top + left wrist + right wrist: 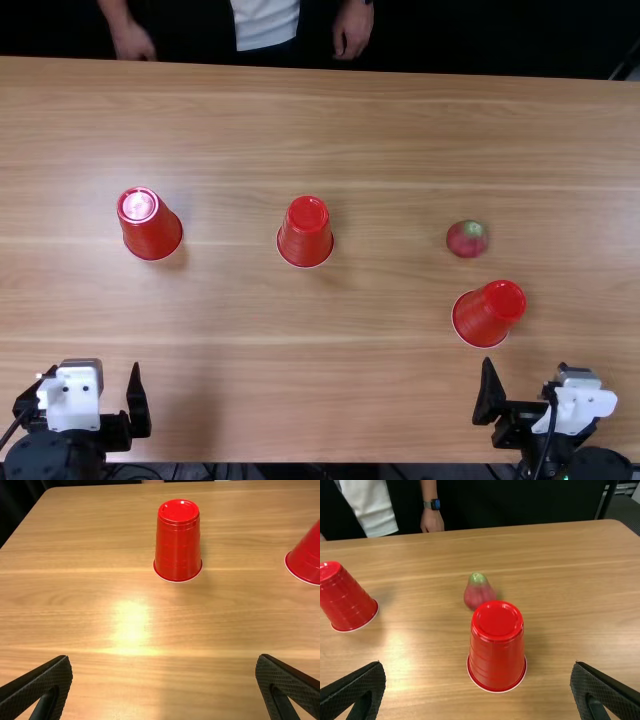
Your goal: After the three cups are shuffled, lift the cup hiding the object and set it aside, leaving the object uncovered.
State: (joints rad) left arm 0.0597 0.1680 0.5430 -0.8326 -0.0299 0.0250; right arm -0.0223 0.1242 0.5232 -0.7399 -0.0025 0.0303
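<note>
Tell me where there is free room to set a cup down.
Free: the gap between the left cup and the middle cup, and the far strip of table behind them. Crowded: the right cup stands close beside the fruit.

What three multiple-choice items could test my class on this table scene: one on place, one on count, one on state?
1. Where is the small red-and-green object?
A) hidden under a cup
B) bare on the table, just beyond the right cup
C) in a gripper

2. How many red cups stand upside down?
A) two
B) three
C) four

3. How is the right gripper?
A) shut on a cup
B) shut on the object
C) open, holding nothing

Answers:
1. B, the object lies uncovered just past that cup.
2. B, the left cup, middle cup and right cup all stand mouth down.
3. C, its fingers are spread wide, gripping nothing.
</note>
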